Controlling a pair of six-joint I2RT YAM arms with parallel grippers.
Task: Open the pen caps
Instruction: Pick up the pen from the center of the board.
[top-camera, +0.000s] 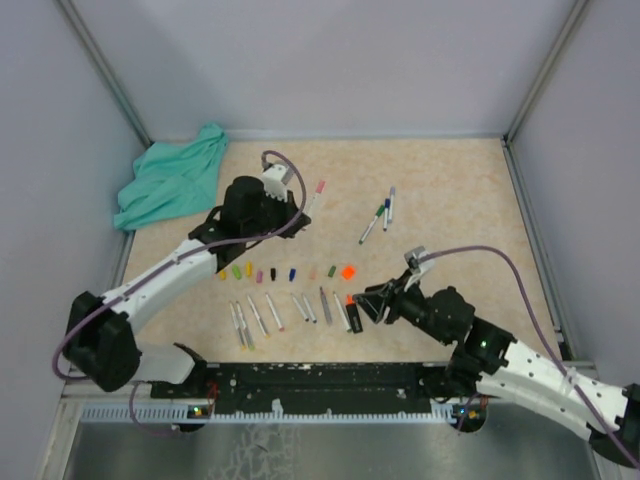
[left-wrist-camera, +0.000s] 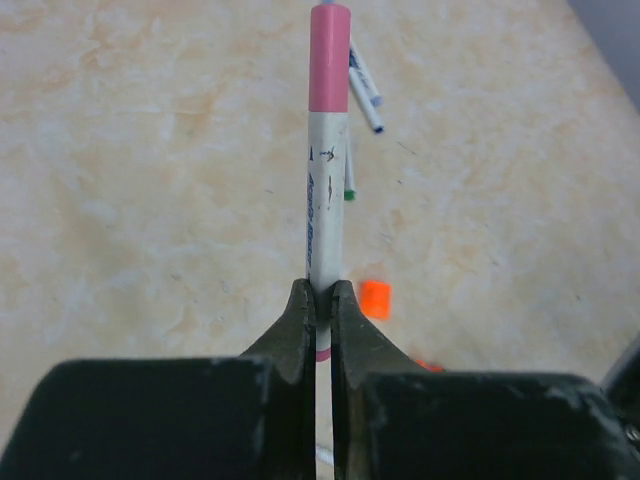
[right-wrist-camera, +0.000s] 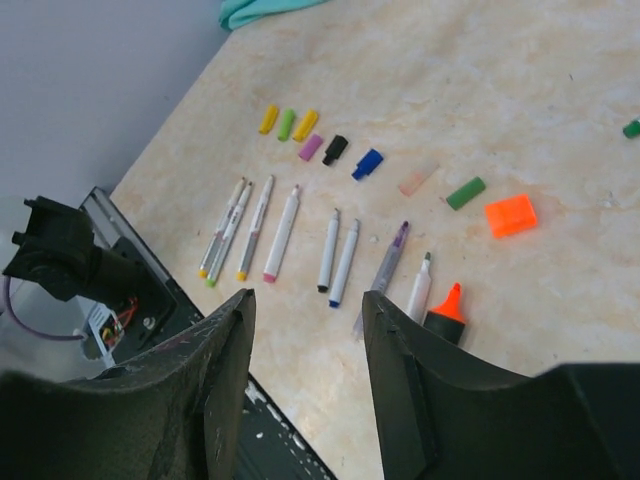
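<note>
The left arm (top-camera: 160, 280) and right arm (top-camera: 535, 368), white shells with black joints, stood bolted to a black mounting rail (top-camera: 320, 378). A purple-grey cable (top-camera: 500, 255) looped from each. The left pincer (left-wrist-camera: 322, 293) and right pincer (right-wrist-camera: 308, 310) had matte black, wedge-shaped fingers (right-wrist-camera: 400, 385). A green light (top-camera: 484, 347) glowed on the right arm, above the rail's right end.

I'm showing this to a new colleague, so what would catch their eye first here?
The left tool is shut on a pink-capped pen, held over the table's middle. Nearer the arms lie a row of loose coloured caps and a row of uncapped pens; a teal cloth is crumpled at the far left.
</note>
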